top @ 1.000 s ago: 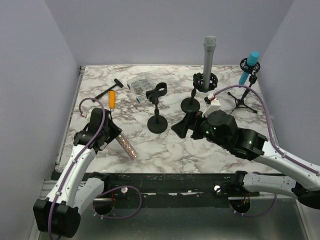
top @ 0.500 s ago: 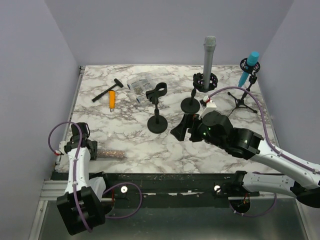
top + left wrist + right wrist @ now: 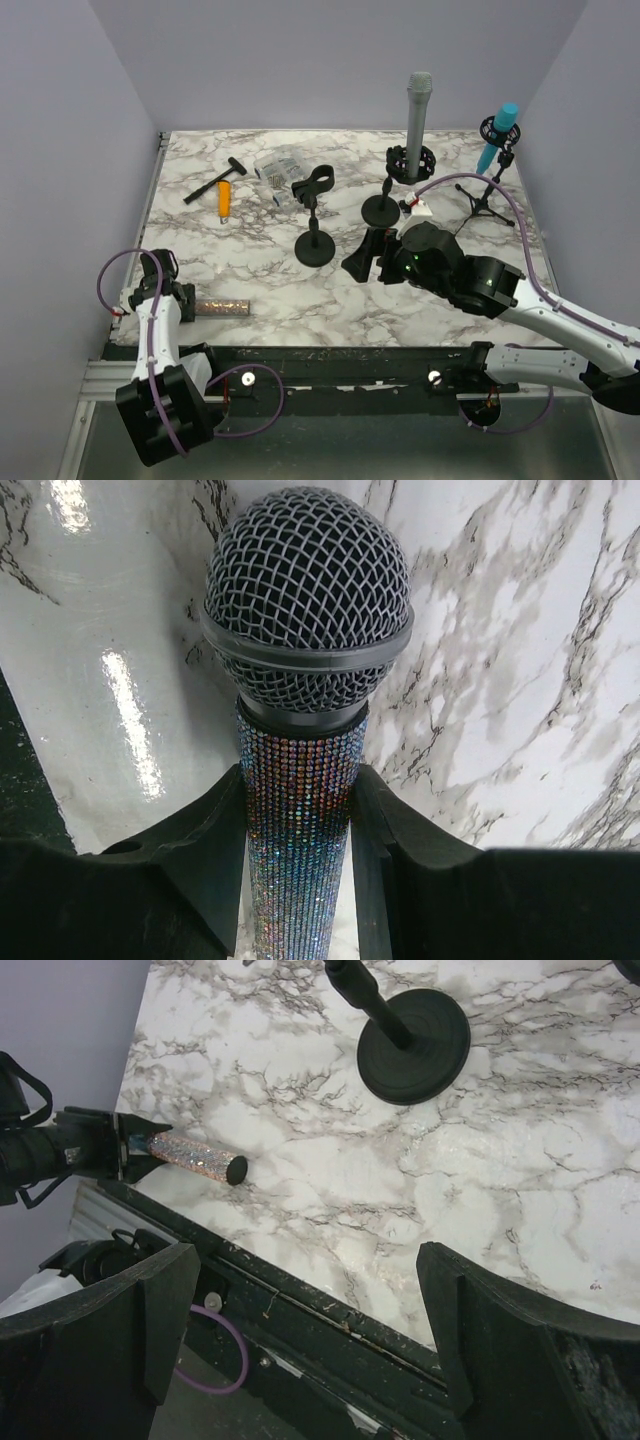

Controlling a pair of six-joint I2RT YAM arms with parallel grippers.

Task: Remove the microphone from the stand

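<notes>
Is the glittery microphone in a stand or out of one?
Out. The glittery microphone lies horizontal, clamped in the left end effector, apart from the black clip stand, whose clip is empty.

The white grey-veined marble-look bench (image 3: pixel 520 680) is polished smooth and throws bright glare at nine o'clock in the left wrist view. The glittering rhinestone-covered microphone (image 3: pixel 305 680) has a rough, sparkling handle, a woven metal mesh head and a dull grey band. The left pincer (image 3: pixel 300 870) looks like matt black plastic. The black round-based stand (image 3: pixel 414 1044) is matt too.
</notes>
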